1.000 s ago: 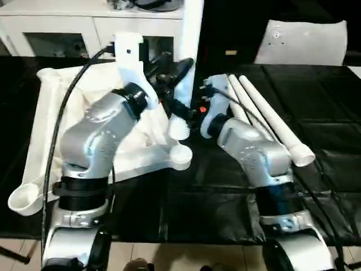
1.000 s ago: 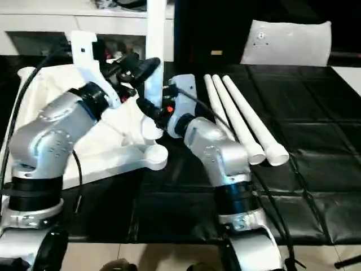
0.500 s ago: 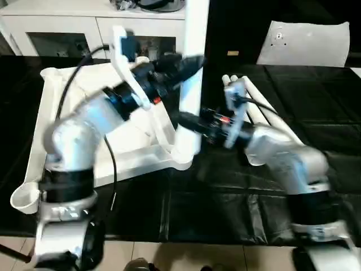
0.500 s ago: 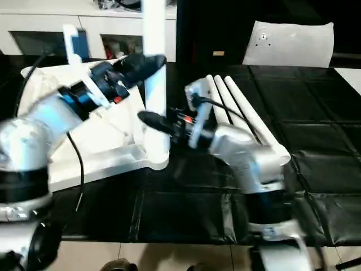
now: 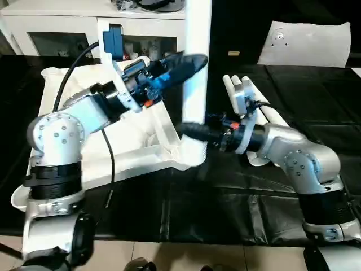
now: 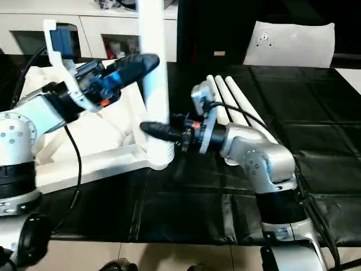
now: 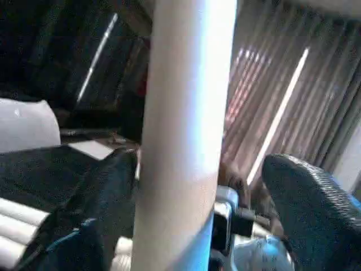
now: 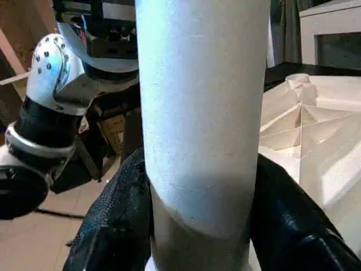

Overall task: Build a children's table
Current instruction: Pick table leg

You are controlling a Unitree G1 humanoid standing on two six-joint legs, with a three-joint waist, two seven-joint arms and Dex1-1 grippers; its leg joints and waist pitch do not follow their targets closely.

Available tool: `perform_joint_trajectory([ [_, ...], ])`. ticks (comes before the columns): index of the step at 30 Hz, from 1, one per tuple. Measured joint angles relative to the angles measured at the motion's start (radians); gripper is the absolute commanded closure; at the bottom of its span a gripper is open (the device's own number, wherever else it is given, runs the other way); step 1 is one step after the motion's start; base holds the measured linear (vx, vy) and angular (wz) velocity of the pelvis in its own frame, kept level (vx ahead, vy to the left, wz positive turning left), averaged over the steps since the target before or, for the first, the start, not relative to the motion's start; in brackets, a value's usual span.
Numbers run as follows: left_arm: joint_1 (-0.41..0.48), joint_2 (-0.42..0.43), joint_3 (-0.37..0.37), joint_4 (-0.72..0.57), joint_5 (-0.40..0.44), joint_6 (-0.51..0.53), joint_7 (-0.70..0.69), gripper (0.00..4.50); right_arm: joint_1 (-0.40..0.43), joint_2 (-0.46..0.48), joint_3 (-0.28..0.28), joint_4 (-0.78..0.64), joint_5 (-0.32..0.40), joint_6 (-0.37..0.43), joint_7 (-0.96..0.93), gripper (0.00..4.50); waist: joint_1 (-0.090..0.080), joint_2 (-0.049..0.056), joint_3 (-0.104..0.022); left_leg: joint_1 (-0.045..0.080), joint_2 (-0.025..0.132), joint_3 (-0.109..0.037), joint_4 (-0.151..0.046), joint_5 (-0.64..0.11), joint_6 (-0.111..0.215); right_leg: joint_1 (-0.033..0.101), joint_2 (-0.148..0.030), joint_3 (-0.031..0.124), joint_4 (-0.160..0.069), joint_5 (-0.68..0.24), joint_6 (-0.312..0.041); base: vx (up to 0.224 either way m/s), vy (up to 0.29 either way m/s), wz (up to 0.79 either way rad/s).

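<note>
- Tabletop [image 5: 67,107], white plastic, lies upside down on the black mat [image 5: 225,192] at the left, ribs up, with one leg [image 5: 196,68] held upright over its near right corner socket [image 5: 189,153].
- Left gripper [image 5: 181,64] sits high on that leg. In its wrist view one finger touches the tube and the other stands clear, so its fingers are wide and not clamping.
- Right gripper [image 5: 194,132] is low on the same leg, just above the socket, with both fingers [image 8: 113,226] pressed against the tube, holding it.
- To seat this leg well, I'd keep it straight up, steady it high and low, and push straight down the socket's axis so it doesn't jam crooked.
- Spare legs [image 6: 237,110] lie side by side on the mat to the right, behind the right arm.
- By count: one tabletop, one leg held up, three legs waiting; one socket is visible, an empty one [image 5: 20,197] at the near left corner.
</note>
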State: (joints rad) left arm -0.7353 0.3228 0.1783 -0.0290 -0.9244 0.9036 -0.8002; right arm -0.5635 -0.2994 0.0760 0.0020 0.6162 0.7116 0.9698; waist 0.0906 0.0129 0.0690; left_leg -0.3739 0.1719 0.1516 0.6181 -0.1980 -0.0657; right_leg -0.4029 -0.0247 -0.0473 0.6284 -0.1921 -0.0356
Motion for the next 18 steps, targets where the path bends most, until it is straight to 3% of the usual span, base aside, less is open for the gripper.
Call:
perform_joint_trajectory([
  [4,0.019,0.007,-0.039,0.000,0.043,-0.027,-0.012,1.17,0.000,-0.001,0.001,0.000,0.000,0.000,-0.001,2.59,0.001,0.000,0.000,0.000,0.000,0.000,0.000,0.000,0.000,0.000,0.000,0.000,0.000,0.000,0.000,0.000,0.000,0.00],
  [15,0.018,0.007,-0.040,0.007,0.054,-0.044,-0.015,2.25,0.000,-0.001,0.011,-0.002,0.000,-0.002,-0.001,2.59,0.000,0.000,0.000,0.000,0.000,0.000,0.000,0.000,0.000,0.000,0.000,0.000,0.000,0.000,0.000,0.000,0.000,0.00],
  [18,0.018,0.007,-0.040,0.012,0.056,-0.050,-0.013,2.38,0.000,-0.001,0.012,-0.002,-0.001,-0.004,-0.001,2.59,0.000,0.000,0.000,0.000,0.000,0.000,0.000,0.000,0.000,0.000,0.000,0.000,0.000,0.000,0.000,0.000,0.000,0.00],
])
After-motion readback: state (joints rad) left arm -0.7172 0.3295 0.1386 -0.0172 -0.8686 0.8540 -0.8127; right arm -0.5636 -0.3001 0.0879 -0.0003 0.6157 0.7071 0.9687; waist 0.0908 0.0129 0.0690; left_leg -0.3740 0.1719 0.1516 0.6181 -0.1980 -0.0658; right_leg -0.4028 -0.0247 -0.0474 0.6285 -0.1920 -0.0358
